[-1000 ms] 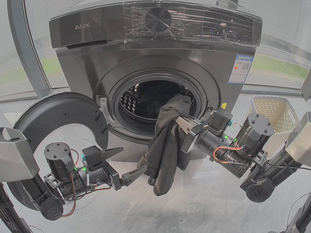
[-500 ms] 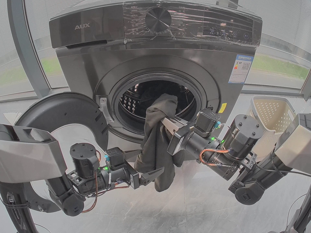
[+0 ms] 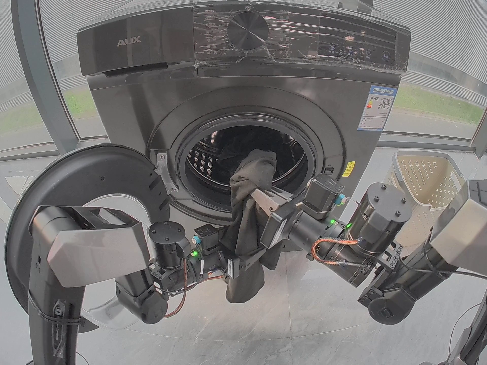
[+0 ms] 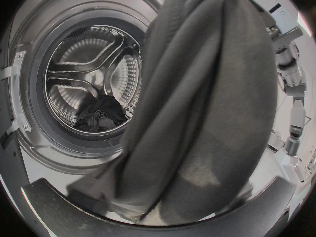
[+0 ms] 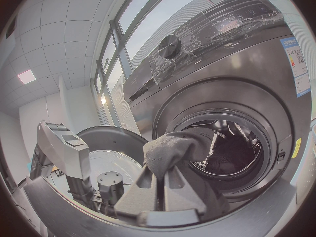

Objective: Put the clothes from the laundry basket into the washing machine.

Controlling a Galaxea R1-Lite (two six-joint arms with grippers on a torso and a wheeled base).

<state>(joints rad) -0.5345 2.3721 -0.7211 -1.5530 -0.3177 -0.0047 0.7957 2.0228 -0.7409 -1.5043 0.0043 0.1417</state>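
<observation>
Where the cloth hangs: the grey garment (image 3: 248, 219) is draped from the tip of the right claw (image 3: 256, 193). Its top fold is level with the drum opening (image 3: 213, 163), just at the lower rim and not yet inside.
Long axis: near upright. Most of the cloth drops from the pinch, past the rim and down the front of the washing machine (image 3: 132, 97) toward the floor (image 3: 314, 300).
Right claw: shut tight on the upper fold, with the cloth squeezed between its closed fingers (image 5: 148, 195).
Left claw (image 3: 246, 265): low down, right against the hanging tail. It is still wide open and has not yet closed on the cloth.
Way to the drum: from the right claw the opening lies straight ahead and a touch higher, so a short push forward should carry the top fold in.
Nearer arm: the right is nearer the opening and the left is nearer the tail. I judge the tail must be lifted over the lower rim, or it will trail out of the door hole.
Inside: dark clothes (image 4: 98, 114) lie at the bottom of the drum.
Door (image 3: 91, 178): swung wide open on the robot's left, clear of the path.
Laundry basket (image 3: 431, 178): on the floor at the machine's right corner, well apart from the garment.
</observation>
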